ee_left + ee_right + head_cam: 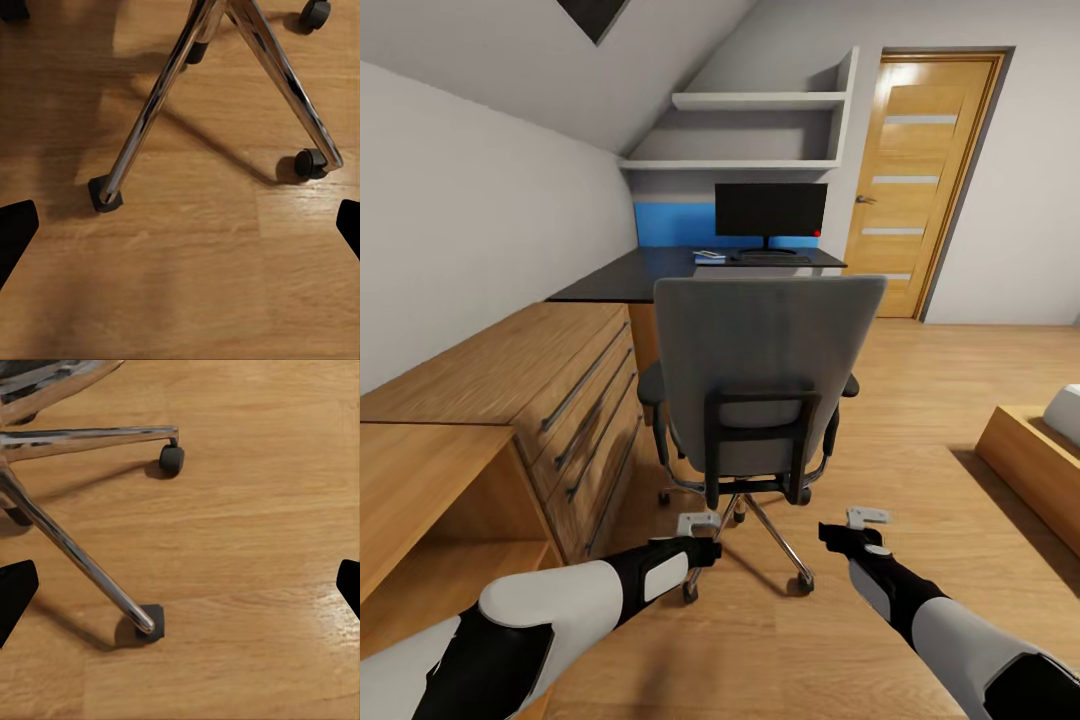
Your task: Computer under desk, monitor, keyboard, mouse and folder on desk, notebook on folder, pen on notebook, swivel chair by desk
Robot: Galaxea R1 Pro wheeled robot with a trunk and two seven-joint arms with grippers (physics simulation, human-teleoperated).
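Facing the swivel chair (765, 380) from behind, its tall backrest turned toward the robot and seat pointing at the black worktop (660, 275), where the monitor (770, 210) is standing upright with its wide screen running along the blue wall panel (672, 224). Both arms are hanging low over the wooden floor (920, 400), left pincer (698, 523) and right pincer (868, 518) each spread wide and holding nothing, just beside the chrome base (150, 105). Risk, as I judge it: rolling forward may be knocking a castor (171, 457) and sending the chair skating into the worktop edge.

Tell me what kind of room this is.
Probably an attic bedroom with a home-office corner: sloped grey walls, a black desk carrying a monitor, a grey swivel chair on the wooden floor, and what looks like a low wooden bed frame at the right.
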